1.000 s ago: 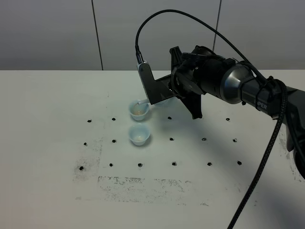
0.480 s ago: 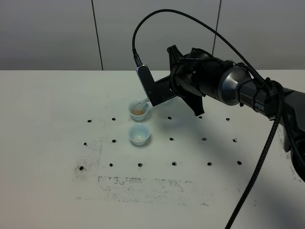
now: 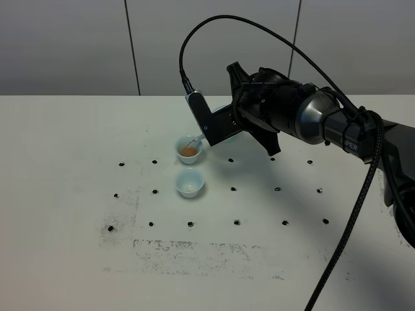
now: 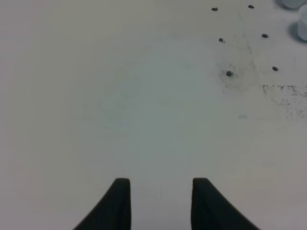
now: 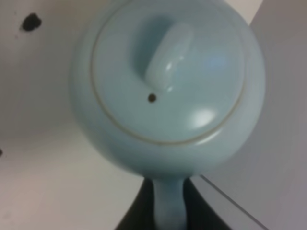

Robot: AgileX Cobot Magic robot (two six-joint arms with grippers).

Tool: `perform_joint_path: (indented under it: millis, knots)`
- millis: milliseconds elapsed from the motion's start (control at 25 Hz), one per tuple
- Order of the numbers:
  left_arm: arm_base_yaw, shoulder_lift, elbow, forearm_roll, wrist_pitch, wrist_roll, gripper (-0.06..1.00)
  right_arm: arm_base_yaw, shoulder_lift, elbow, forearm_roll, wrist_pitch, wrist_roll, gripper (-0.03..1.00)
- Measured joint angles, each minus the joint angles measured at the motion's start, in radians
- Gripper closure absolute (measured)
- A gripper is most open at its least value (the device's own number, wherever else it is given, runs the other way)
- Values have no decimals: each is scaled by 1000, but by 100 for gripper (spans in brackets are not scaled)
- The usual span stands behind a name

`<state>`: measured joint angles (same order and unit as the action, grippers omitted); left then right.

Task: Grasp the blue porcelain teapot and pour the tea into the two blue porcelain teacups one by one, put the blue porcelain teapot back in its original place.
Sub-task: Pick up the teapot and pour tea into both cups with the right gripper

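Step in hand: pouring into the far teacup point(image 3: 189, 149), as I judge it. The blue porcelain teapot point(image 5: 168, 86) is tipped, and its spout point(image 3: 194, 140) reaches down to that cup's rim. Amber tea shows inside.
Teapot position: held in the air at about 2 o'clock from the far teacup in the high view, mostly hidden behind the right arm's wrist.
Right gripper point(image 5: 169, 218): clamped on the loop handle point(image 5: 169, 196), one dark jaw on either side.
Left gripper point(image 4: 160, 201): jaws stand apart with nothing between them, over bare table point(image 3: 65, 194).
Near teacup point(image 3: 190, 184): at 6 o'clock from the far one, close but not touching. Its inside looks pale, and I cannot tell whether it holds tea.
Next move calls for: levelling the pot before the far cup brims. If the near cup needs filling, carry the spout to 6 o'clock and tip slowly. No mark shows where the pot belongs.
Teapot looks: round, glossy, very pale blue-white. The lid point(image 5: 201, 110) is seated, with a thin brownish seam around it, an oblong knob point(image 5: 169, 57) and a small vent hole point(image 5: 152, 97) beside the knob.
Risk: the lid may slip at a steep tilt.
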<state>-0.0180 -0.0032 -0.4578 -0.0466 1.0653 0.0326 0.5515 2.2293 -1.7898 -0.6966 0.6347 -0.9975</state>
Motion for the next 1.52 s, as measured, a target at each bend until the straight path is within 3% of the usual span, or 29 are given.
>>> perform_joint_path:
  millis: [760,1520]
  knots:
    - [0,0,0,0,0,0,66,0,0,0,-71,-16,0,94]
    - [0,0,0,0,0,0,66,0,0,0,-73,-17,22,94]
